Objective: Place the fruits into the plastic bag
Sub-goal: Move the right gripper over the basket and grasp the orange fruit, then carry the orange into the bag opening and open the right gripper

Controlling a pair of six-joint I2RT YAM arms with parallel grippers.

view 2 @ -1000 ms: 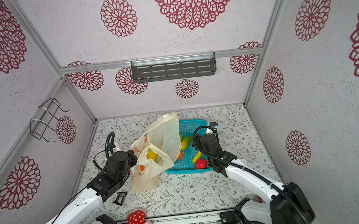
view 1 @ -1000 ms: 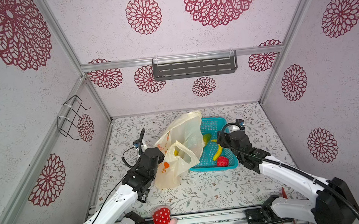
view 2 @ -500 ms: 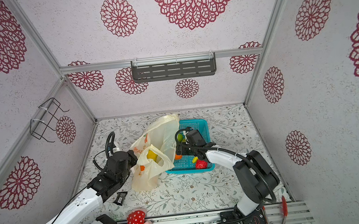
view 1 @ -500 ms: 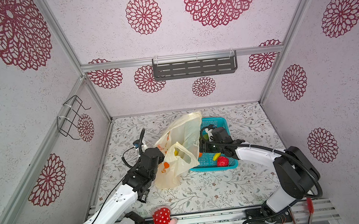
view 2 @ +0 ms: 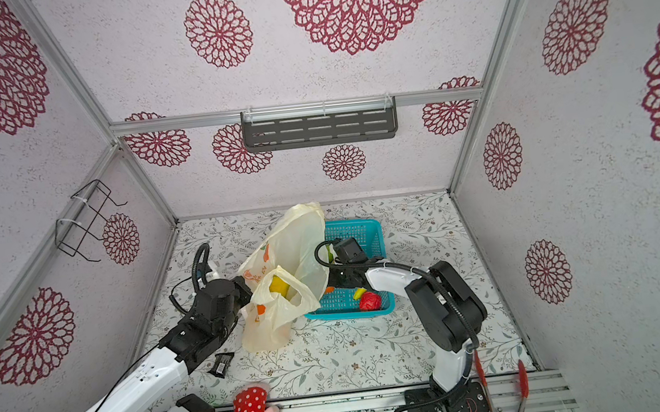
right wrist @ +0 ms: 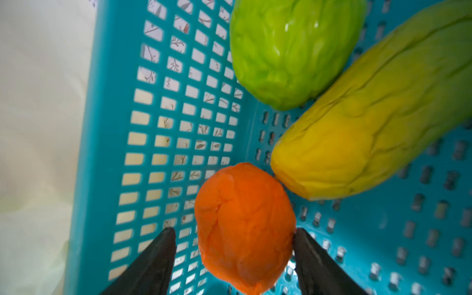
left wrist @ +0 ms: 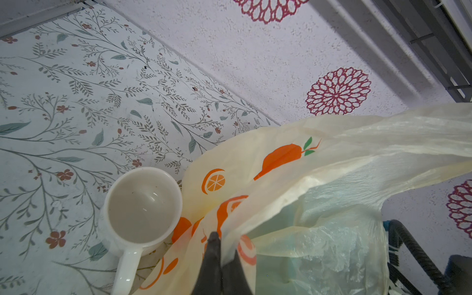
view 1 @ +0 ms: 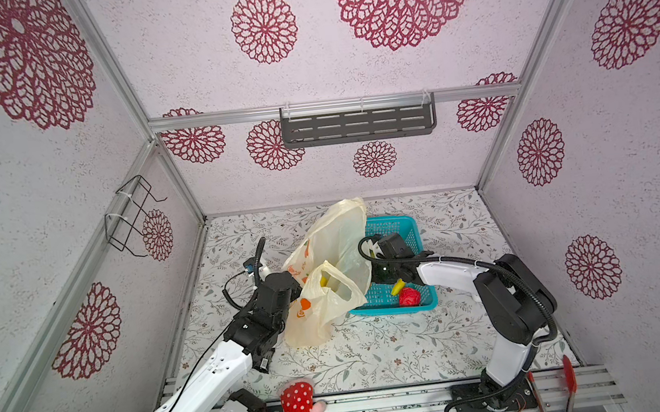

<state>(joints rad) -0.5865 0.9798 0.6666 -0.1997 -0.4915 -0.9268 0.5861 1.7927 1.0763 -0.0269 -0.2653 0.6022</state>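
Observation:
The pale-yellow plastic bag (view 1: pixel 337 248) (view 2: pixel 294 240) stands between my arms, its mouth up. My left gripper (left wrist: pixel 224 242) is shut on the bag's rim (left wrist: pixel 255 212). A yellow fruit (view 1: pixel 324 279) (view 2: pixel 278 285) shows inside the bag. In the teal basket (view 1: pixel 397 225) (right wrist: pixel 102 127), my right gripper (right wrist: pixel 233 231) is open around an orange fruit (right wrist: pixel 245 224): one finger touches it and the other stands off. A green fruit (right wrist: pixel 293 51) and a long yellow-green one (right wrist: pixel 370 127) lie beside it. A red bumpy fruit (view 1: pixel 409 297) and a banana tip (view 1: pixel 397 287) sit at the basket's near end.
A white mug (left wrist: pixel 143 204) stands on the floral mat against the bag. A red dotted plush toy (view 1: pixel 297 400) sits at the front rail, a small black object (view 2: pixel 221 364) lies by my left arm, and red tongs (view 1: pixel 568 378) rest at the front right.
My right arm has swung left and down into the basket's bag-side corner, and its jaws have narrowed around the orange fruit. My left gripper has not moved, but the bag's tall rim has shifted a little left and up.

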